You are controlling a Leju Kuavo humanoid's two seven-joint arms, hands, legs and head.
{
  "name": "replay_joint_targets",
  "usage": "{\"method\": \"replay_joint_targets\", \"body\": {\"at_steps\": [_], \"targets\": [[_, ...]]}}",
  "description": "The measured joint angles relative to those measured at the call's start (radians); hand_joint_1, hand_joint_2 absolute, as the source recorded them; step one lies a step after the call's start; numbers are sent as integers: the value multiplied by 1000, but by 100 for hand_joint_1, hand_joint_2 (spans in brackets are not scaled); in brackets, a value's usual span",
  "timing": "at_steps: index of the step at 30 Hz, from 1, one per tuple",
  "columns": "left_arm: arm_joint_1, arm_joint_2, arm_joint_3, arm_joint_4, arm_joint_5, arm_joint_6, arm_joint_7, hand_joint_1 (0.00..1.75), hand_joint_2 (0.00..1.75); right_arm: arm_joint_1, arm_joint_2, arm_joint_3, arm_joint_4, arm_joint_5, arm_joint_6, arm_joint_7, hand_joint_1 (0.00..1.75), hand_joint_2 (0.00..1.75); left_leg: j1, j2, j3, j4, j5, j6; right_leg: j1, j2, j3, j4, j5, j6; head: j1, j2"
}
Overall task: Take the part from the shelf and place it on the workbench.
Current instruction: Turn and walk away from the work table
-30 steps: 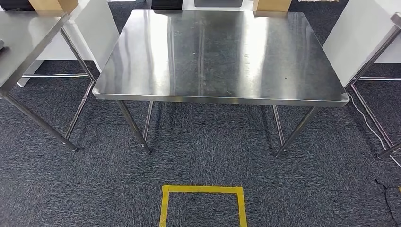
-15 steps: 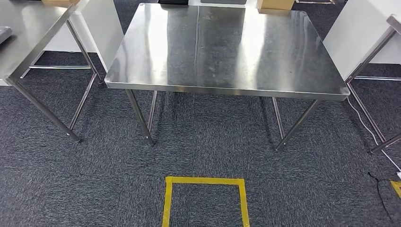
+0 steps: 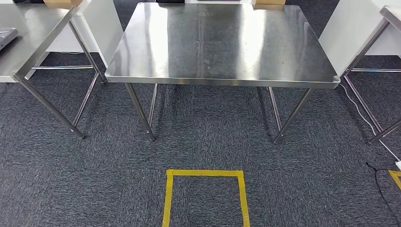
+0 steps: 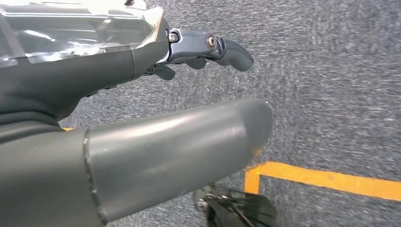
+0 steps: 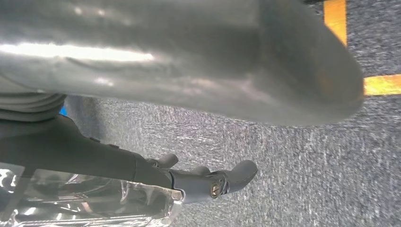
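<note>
Fingers (image 4: 227, 49) of the left hand (image 4: 142, 94) stretch out straight and apart from the thick thumb, holding nothing, above dark grey carpet (image 3: 71, 179) and a strip of yellow floor tape (image 4: 331, 178). Those of the right hand (image 5: 189, 118) lie the same way: dark fingers (image 5: 231, 177) extended, thumb well apart, nothing between them, carpet and yellow tape beyond. No part can be made out near either hand. From the head view, a stainless steel workbench (image 3: 142, 56) stands straight ahead, its top bare and glossy. A second steel table (image 3: 33, 38) stands to its left, and another table's legs (image 3: 369, 80) to the right. The yellow tape square (image 3: 204, 173) marks the carpet just before the workbench.
</note>
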Motion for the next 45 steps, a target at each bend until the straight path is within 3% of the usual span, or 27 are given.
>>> {"method": "replay_joint_targets", "body": {"at_steps": [1, 3, 5, 7, 9, 10, 12, 14, 15, 16, 18, 20, 21, 23, 25, 26, 28, 29, 30, 31, 32, 34, 36, 40, 42, 44, 45], "targets": [[0, 0, 0, 0, 0, 0, 0, 0, 0, 0, 0, 0, 0, 0, 0, 0, 0, 0, 5, 0, 24, -21, 17, -5, -3, 0, -10, 7, 3, 2, 0, 0], [-1, 1, 0, 0, -1, 0, 0, 0, 0, 0, 1, 0, 0, 0, 1, 0, 0, 0, 15, 0, 108, -145, 66, -14, -8, 1, -28, 25, 5, 8, 0, 0], [-1, 1, 0, 0, -1, 0, 0, 0, 0, -1, 2, 0, 0, 0, 2, -1, 0, 0, 16, -5, 164, -242, 85, -15, -6, 2, -46, 42, 6, 20, -3, 0], [-1, 2, 0, 0, -2, -1, 0, 0, 0, -1, 3, 0, 0, 0, 3, -4, 0, 0, 8, -10, 167, -261, 82, -3, -1, 3, -59, 49, 14, 39, -5, 0], [-1, 2, 0, 0, -2, -1, -1, 0, 0, 0, 4, 0, 0, -1, 5, -8, 0, 0, 5, -7, 158, -269, 90, 20, 2, 4, -70, 55, 14, 53, -6, 0], [-1, 1, 0, 0, -2, -1, -2, 0, 0, 0, 3, 0, 0, -1, 6, -9, 0, 0, 3, -5, 152, -273, 98, 33, 2, 5, -82, 75, -1, 54, -5, 0], [-1, 1, 0, 0, -1, 0, -3, 0, 0, 0, 3, 0, 0, -2, 7, -12, 0, 0, 1, -1, 136, -277, 114, 52, 0, 5, -126, 175, -64, 45, -4, 0], [-1, 1, 0, 0, -1, 0, -3, 0, 0, 1, 3, 0, 0, -2, 8, -13, 0, 0, -3, 2, 117, -276, 128, 59, 1, 6, -170, 300, -123, 42, -2, 0], [-1, 1, 0, 0, -1, 0, -3, 0, 0, 2, 3, 0, 0, -2, 8, -13, 0, 0, -5, 3, 108, -275, 136, 59, 2, 6, -173, 328, -135, 46, -2, 0], [-1, 1, 0, 0, -1, 0, -3, 0, 0, 2, 3, 0, 0, -2, 8, -13, 0, 0, -7, 3, 100, -275, 143, 59, 4, 6, -154, 314, -130, 51, -2, 0], [-1, 0, 1, 0, -1, 2, -3, 0, 0, 2, 2, 0, 0, -2, 8, -13, 0, 0, -10, 2, 88, -275, 156, 56, 8, 5, -60, 180, -94, 58, -1, 0], [-1, 0, 1, 0, -1, 3, -3, 0, 0, -1, 1, 0, 0, -2, 8, -13, 0, 0, -14, 2, 82, -274, 166, 48, 17, 6, 16, 47, -65, 48, -2, 0], [-1, -1, 1, 0, -1, 3, -3, 0, 0, -2, 0, 0, 0, -2, 8, -13, 0, 0, -15, 2, 81, -274, 170, 43, 21, 6, 30, 17, -59, 41, -2, 0], [-1, -2, 1, 0, -1, 3, -3, 0, 0, -2, 0, 0, 0, -2, 8, -13, 0, 0, -15, 3, 79, -276, 179, 30, 24, 7, 24, 11, -49, 27, -2, 0], [-1, -2, 2, 0, -1, 3, -3, 0, 0, -1, 1, 0, 0, -2, 8, -13, 0, 0, -11, 1, 69, -259, 164, 19, 12, 4, 19, 7, -34, 13, -4, 0], [0, -1, 3, 0, 0, 4, -3, 0, 0, -1, 2, 0, 0, -2, 8, -13, 0, 0, -8, 0, 55, -225, 134, 14, 6, 3, 15, 5, -26, 6, -7, 0], [1, 0, 6, 0, 1, 4, -3, 0, 0, 0, 3, 0, 0, -2, 8, -14, 0, 0, -4, -2, 13, -105, 46, 5, 3, 0, 4, 6, -13, -5, -11, 0], [1, 0, 8, 0, 1, 4, -3, 0, 0, 0, 3, 0, 0, -2, 9, -14, 0, 0, -2, -3, -5, -43, 11, 0, 4, -1, -2, 7, -8, -5, -12, 0], [2, 0, 9, 0, 1, 5, -3, 0, 0, 0, 4, 0, 0, -3, 9, -14, 0, 0, 1, -3, -11, -6, -5, -5, 3, -1, -9, 10, -4, -3, -12, 0], [2, 0, 10, 0, 1, 5, -3, 0, 0, 1, 4, 0, 0, -4, 10, -14, 0, 0, 6, -3, 0, -5, -1, -10, 2, -1, -16, 14, -1, 0, -12, 0], [2, 1, 10, 0, 0, 5, -4, 0, 0, 1, 5, 0, 0, -5, 10, -14, 0, 0, 11, -3, 30, -42, 19, -15, -1, -1, -23, 22, 0, 2, -13, 0], [1, 1, 10, 0, -1, 4, -4, 0, 0, 0, 5, 0, 0, -8, 11, -15, 0, 0, 21, -4, 111, -167, 63, -24, -6, 1, -39, 43, -3, 10, -15, 0], [-1, 1, 10, 0, -5, 3, -4, 0, 0, -1, 5, 0, 0, -10, 11, -16, 0, 0, 20, -7, 146, -238, 76, -18, 0, 2, -56, 64, -5, 24, -20, 0], [-1, 1, 10, 0, -9, 3, -3, 0, 0, 1, 5, 0, -1, -13, 11, -17, 0, 0, 5, -6, 133, -249, 93, 24, 6, 4, -77, 77, -4, 53, -22, 0], [-2, 2, 10, 0, -9, 3, -3, 0, 0, 1, 5, 0, -1, -14, 11, -17, 0, 0, 5, -3, 122, -255, 107, 45, 4, 4, -112, 151, -52, 49, -19, 0], [-2, 1, 10, 0, -9, 3, -3, 0, 0, 1, 6, 0, 0, -14, 11, -17, 0, 0, 2, 0, 107, -256, 118, 54, 3, 5, -164, 281, -118, 44, -16, 0], [-2, 1, 10, 0, -9, 2, -3, 0, 0, 1, 6, 0, -1, -15, 11, -18, 0, 0, 1, 1, 99, -256, 123, 55, 3, 5, -179, 328, -138, 46, -16, 0]]}}
